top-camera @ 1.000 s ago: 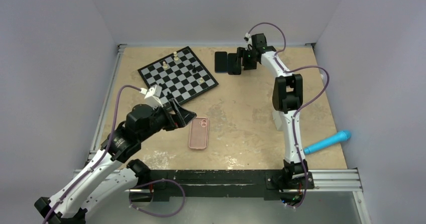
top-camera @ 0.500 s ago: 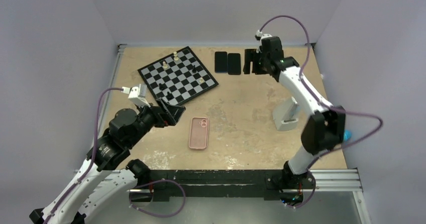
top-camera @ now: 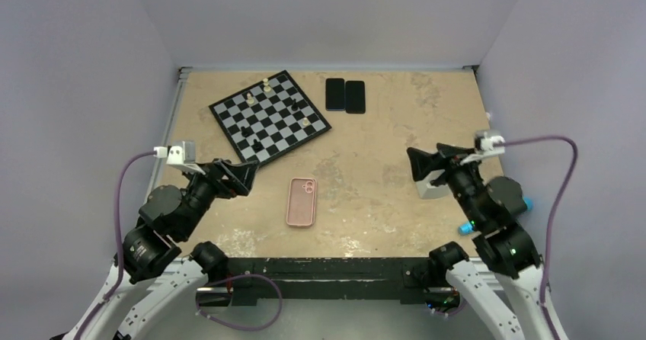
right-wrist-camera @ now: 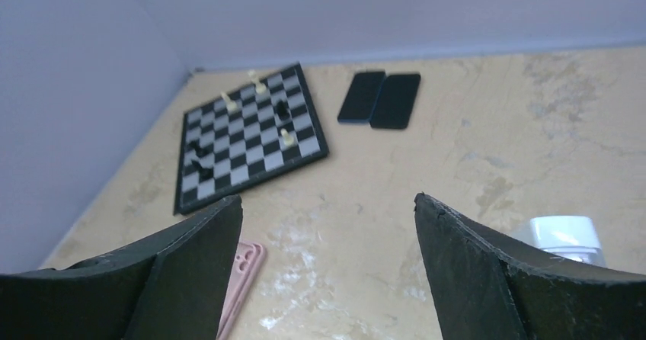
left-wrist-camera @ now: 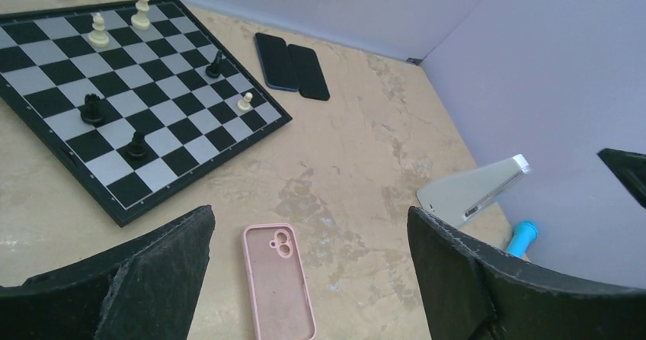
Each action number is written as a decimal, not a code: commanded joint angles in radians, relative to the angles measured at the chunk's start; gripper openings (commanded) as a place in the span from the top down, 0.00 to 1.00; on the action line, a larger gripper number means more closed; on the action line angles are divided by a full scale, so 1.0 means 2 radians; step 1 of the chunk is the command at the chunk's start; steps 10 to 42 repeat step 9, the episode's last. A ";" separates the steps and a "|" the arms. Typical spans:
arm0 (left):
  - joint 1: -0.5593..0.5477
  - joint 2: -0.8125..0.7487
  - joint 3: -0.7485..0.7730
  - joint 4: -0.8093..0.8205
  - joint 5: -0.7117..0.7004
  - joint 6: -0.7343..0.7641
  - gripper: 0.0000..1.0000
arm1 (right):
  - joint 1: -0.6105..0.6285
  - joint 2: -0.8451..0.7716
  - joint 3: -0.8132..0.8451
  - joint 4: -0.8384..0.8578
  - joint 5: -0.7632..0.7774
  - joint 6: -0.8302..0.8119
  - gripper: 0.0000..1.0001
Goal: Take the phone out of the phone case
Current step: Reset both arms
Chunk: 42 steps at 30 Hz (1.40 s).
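A pink phone case (top-camera: 302, 201) lies flat in the middle of the table, hollow side up, with nothing in it; it also shows in the left wrist view (left-wrist-camera: 279, 281) and at the edge of the right wrist view (right-wrist-camera: 242, 283). Two dark phones (top-camera: 344, 96) lie side by side at the back, also seen in the left wrist view (left-wrist-camera: 292, 66) and the right wrist view (right-wrist-camera: 380, 99). My left gripper (top-camera: 245, 176) is open and empty, left of the case and above the table. My right gripper (top-camera: 415, 165) is open and empty, well to the right of the case.
A chessboard (top-camera: 270, 115) with several pieces lies at the back left. A white stand (top-camera: 429, 187) sits at the right, below my right gripper. A blue cylinder (top-camera: 465, 226) lies near the right front edge. Walls close in on three sides.
My right arm has drawn back from the dark phones at the far edge to the near right, gripper empty. My left arm has moved slightly left and up.
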 commanded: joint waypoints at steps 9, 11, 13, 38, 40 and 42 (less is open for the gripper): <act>-0.001 -0.047 0.004 -0.001 -0.027 0.015 0.00 | 0.000 -0.135 -0.019 0.015 0.011 0.037 0.10; -0.001 -0.047 0.004 -0.001 -0.027 0.015 0.00 | 0.000 -0.135 -0.019 0.015 0.011 0.037 0.10; -0.001 -0.047 0.004 -0.001 -0.027 0.015 0.00 | 0.000 -0.135 -0.019 0.015 0.011 0.037 0.10; -0.001 -0.047 0.004 -0.001 -0.027 0.015 0.00 | 0.000 -0.135 -0.019 0.015 0.011 0.037 0.10; -0.001 -0.047 0.004 -0.001 -0.027 0.015 0.00 | 0.000 -0.135 -0.019 0.015 0.011 0.037 0.10; -0.001 -0.047 0.004 -0.001 -0.027 0.015 0.00 | 0.000 -0.135 -0.019 0.015 0.011 0.037 0.10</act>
